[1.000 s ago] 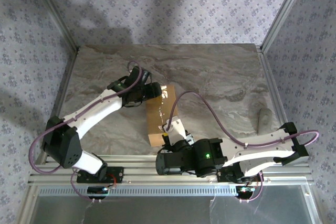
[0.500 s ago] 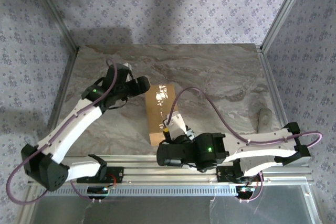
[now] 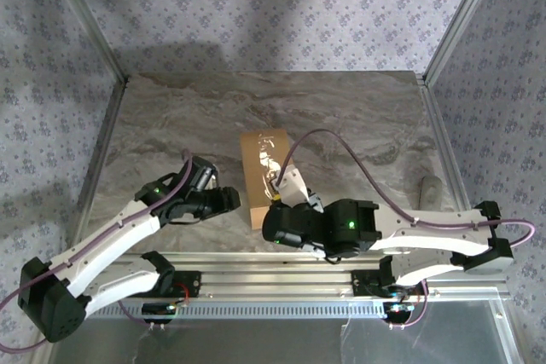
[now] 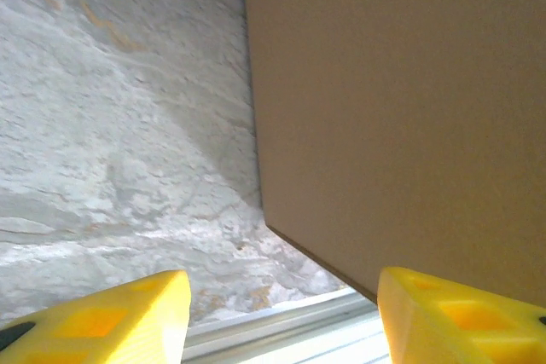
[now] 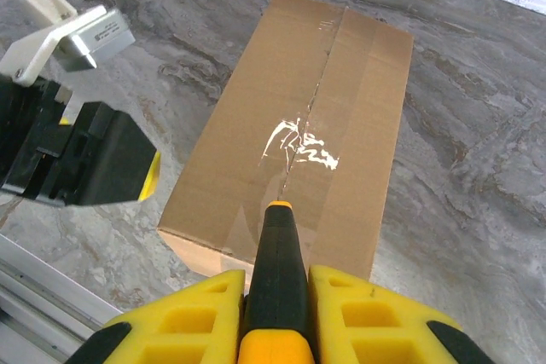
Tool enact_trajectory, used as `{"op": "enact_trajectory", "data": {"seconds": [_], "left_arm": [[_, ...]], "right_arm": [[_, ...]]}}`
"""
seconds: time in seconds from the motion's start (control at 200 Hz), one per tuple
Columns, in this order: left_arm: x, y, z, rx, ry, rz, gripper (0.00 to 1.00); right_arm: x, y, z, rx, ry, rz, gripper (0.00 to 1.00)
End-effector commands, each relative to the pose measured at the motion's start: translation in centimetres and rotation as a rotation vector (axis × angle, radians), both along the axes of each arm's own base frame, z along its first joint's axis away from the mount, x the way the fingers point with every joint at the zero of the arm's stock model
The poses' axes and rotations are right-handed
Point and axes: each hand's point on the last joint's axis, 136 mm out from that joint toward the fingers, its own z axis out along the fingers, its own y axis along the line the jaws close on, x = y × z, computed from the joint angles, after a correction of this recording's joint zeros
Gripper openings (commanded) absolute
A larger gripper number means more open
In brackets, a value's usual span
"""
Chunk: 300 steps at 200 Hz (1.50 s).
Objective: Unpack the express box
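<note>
The express box (image 3: pixel 263 168) is a brown carton lying lengthwise in the middle of the table, its flaps closed and clear tape along the seam (image 5: pixel 314 117). My right gripper (image 5: pixel 275 300) is shut on a black-and-yellow utility knife (image 5: pixel 275 253), and the knife's tip rests over the taped seam near the box's near end. My left gripper (image 3: pixel 225 200) hangs low beside the box's near left corner. Its yellow fingers (image 4: pixel 102 317) stand apart with nothing between them, and the box's side wall (image 4: pixel 401 100) is just ahead on the right.
An aluminium rail (image 3: pixel 256 263) runs along the table's near edge, right behind both grippers. A small greyish object (image 3: pixel 431 192) lies at the table's right edge. Metal frame posts (image 3: pixel 102 117) border the marble top on the left and right.
My left arm has swung from the box's far left end back and down to its near left corner, with its jaws narrowing somewhat. The right gripper kept the knife over the box's near end.
</note>
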Motion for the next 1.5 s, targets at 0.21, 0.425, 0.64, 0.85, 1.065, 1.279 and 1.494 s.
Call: {"op": "enact_trajectory", "data": {"seconds": [0.21,0.425,0.64,0.85,1.065,1.279,1.494], "left_arm": [[1.3,-4.4,0.4,-0.068,-0.058,0.011,0.60],[0.8,-7.2,0.7,-0.033,-0.091,-0.049,0.60],[0.0,-6.9,2.5,0.013,-0.109,-0.100,0.60],[1.2,-4.1,7.5,0.149,-0.181,-0.153,0.61],[7.1,-5.4,11.1,0.143,-0.268,-0.170,0.66],[12.5,-8.4,8.8,0.239,-0.252,-0.252,0.63],[14.7,-8.8,5.7,0.335,-0.217,-0.272,0.59]], "right_arm": [[0.8,-0.6,0.1,-0.034,-0.002,0.038,0.00],[1.1,-0.7,-0.5,-0.042,0.002,0.069,0.00],[1.1,-1.9,-0.8,-0.036,0.011,0.094,0.00],[1.5,-3.5,-1.1,-0.039,0.016,0.081,0.00],[1.6,-3.9,-2.3,-0.055,0.026,0.071,0.00],[1.8,-3.6,-2.7,-0.058,0.028,0.065,0.00],[1.8,-3.8,-3.0,-0.065,0.034,0.050,0.00]]}}
